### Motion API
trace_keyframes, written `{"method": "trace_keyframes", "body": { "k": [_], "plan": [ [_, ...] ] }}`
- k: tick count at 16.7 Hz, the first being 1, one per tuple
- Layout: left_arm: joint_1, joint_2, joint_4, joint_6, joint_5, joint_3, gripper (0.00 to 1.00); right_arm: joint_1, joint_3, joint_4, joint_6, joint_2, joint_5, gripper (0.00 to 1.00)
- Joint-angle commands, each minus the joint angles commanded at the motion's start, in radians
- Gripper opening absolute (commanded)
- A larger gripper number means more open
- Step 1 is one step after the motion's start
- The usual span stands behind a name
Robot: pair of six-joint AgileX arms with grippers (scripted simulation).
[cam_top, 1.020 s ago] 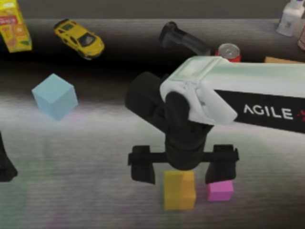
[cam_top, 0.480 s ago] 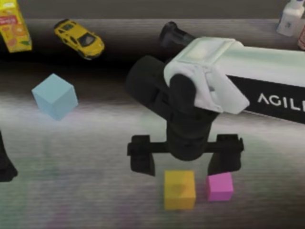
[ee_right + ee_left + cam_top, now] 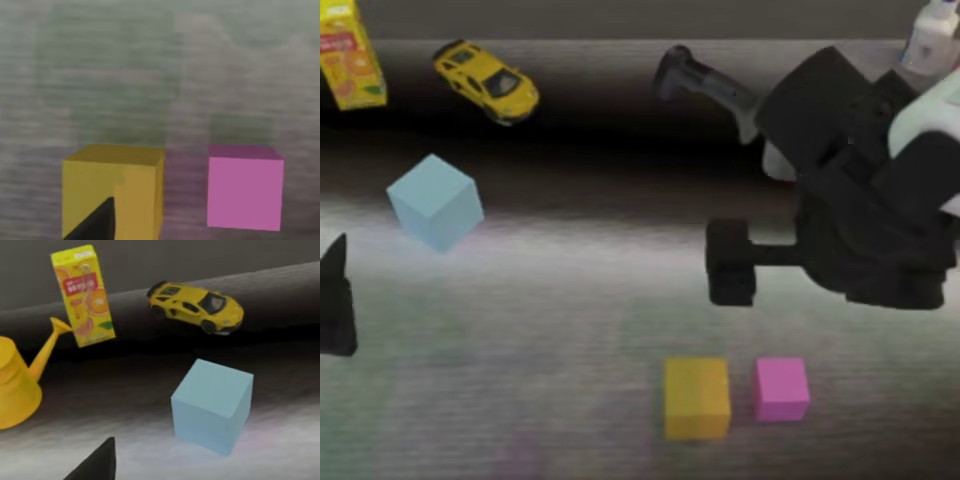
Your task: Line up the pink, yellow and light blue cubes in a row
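Mid-sized matte orange-yellow cube (image 3: 697,398) and small magenta-pink cube (image 3: 781,388) sit square, side by side, near edge of the bench. Big pale-blue cube (image 3: 435,201) sits rotated, far left. Right pincer (image 3: 800,262) spread wide, empty, up right. Left pincer (image 3: 335,300): can't tell.

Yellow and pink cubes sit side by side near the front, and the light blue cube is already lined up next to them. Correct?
Not quite. The yellow cube and pink cube sit side by side, but the top view shows the light blue cube far off at the table's left, not in the row.
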Motion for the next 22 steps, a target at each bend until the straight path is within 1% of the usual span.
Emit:
{"method": "trace_keyframes", "body": {
  "k": [4, 6, 8, 10, 12, 15, 19, 22],
  "plan": [
    [-0.046, 0.431, -0.303, 0.095, 0.008, 0.357, 1.00, -0.147, -0.291, 0.141, -0.166, -0.299, 0.037, 1.00],
    [-0.064, 0.679, -0.461, 0.147, 0.004, 0.545, 1.00, -0.228, -0.457, 0.220, -0.256, -0.465, 0.044, 1.00],
    [-0.077, 0.934, -0.609, 0.197, -0.003, 0.730, 1.00, -0.309, -0.621, 0.305, -0.342, -0.638, 0.042, 1.00],
    [-0.084, 1.179, -0.735, 0.243, -0.014, 0.910, 1.00, -0.388, -0.774, 0.398, -0.422, -0.815, 0.029, 1.00],
    [-0.085, 1.400, -0.838, 0.285, -0.025, 1.085, 1.00, -0.463, -0.908, 0.498, -0.493, -0.991, 0.010, 1.00],
    [-0.079, 1.663, -0.939, 0.338, -0.038, 1.320, 1.00, -0.560, -1.063, 0.653, -0.578, -1.237, -0.028, 1.00],
    [-0.063, 1.863, -0.976, 0.385, -0.046, 1.547, 1.00, -0.657, -1.182, 0.840, -0.653, -1.481, -0.073, 1.00],
    [-0.054, 1.910, -0.967, 0.404, -0.047, 1.629, 1.00, -0.693, -1.215, 0.916, -0.678, -1.563, -0.091, 1.00]
  ]
}}
